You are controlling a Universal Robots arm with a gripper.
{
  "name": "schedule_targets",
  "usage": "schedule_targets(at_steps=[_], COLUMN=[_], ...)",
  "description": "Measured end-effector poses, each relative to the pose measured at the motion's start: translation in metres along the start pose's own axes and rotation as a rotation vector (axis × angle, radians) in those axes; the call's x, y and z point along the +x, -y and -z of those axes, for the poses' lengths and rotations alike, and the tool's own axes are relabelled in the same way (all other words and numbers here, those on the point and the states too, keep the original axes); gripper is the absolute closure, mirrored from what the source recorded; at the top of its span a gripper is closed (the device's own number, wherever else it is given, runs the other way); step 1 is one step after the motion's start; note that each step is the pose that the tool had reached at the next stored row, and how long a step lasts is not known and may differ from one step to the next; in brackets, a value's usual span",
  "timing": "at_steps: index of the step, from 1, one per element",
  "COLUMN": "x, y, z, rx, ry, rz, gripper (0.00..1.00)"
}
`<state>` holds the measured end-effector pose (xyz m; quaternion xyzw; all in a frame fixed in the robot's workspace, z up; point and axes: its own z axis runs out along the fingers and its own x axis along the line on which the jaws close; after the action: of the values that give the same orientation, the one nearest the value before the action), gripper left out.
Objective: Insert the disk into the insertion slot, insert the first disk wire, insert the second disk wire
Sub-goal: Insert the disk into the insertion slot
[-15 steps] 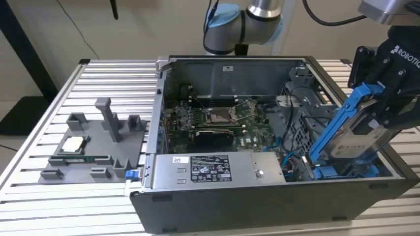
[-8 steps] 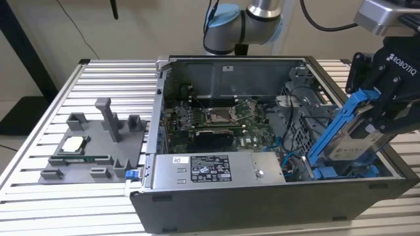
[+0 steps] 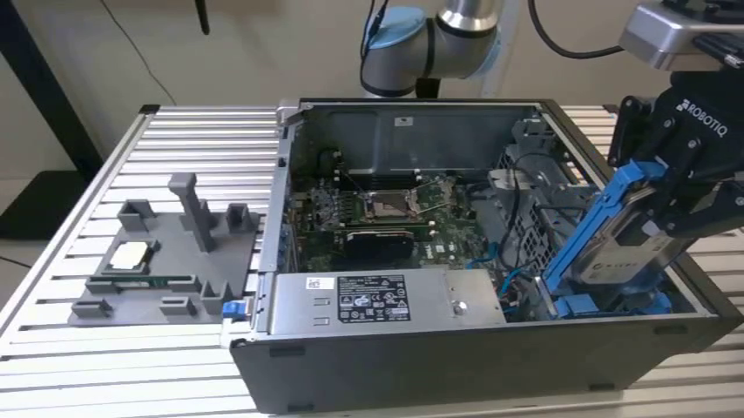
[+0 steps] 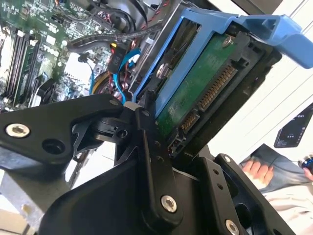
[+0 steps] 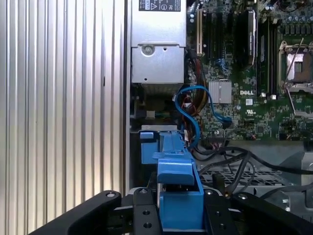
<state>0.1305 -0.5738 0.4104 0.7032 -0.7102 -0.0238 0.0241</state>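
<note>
My gripper (image 3: 672, 213) is shut on the disk (image 3: 628, 233), a silver-grey drive in a bright blue carrier. The disk stands steeply tilted at the case's corner on the exterior view's right. Its lower end reaches down to the blue insertion slot (image 3: 605, 305) in the case floor. In the second wrist view the disk's green circuit board and connector (image 4: 198, 95) face the camera between my black fingers (image 4: 146, 132). The first wrist view looks down the blue carrier (image 5: 177, 171) toward the slot's blue frame (image 5: 149, 147). Blue disk wires (image 5: 193, 105) curl loose beside the slot, their ends unplugged.
The open computer case (image 3: 465, 357) lies on a slatted metal table (image 3: 70, 348). Inside are the power supply (image 3: 384, 299) and motherboard (image 3: 384, 209). A grey fixture tray (image 3: 163, 261) with small parts sits on the exterior view's left. A person's hand (image 4: 254, 171) rests beyond the case.
</note>
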Motion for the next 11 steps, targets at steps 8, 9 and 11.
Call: schedule_targets(at_steps=[8, 9, 11], x=[-0.0036, -0.0039, -0.0042], y=[0.0006, 0.0007, 0.0010], z=[-0.0106, -0.0124, -0.0162], rx=[0.0035, 0.0036, 0.0035], ry=[0.0002, 0.0000, 0.0003], rz=[0.000, 0.000, 0.000], gripper=[0.67, 0.67, 0.67])
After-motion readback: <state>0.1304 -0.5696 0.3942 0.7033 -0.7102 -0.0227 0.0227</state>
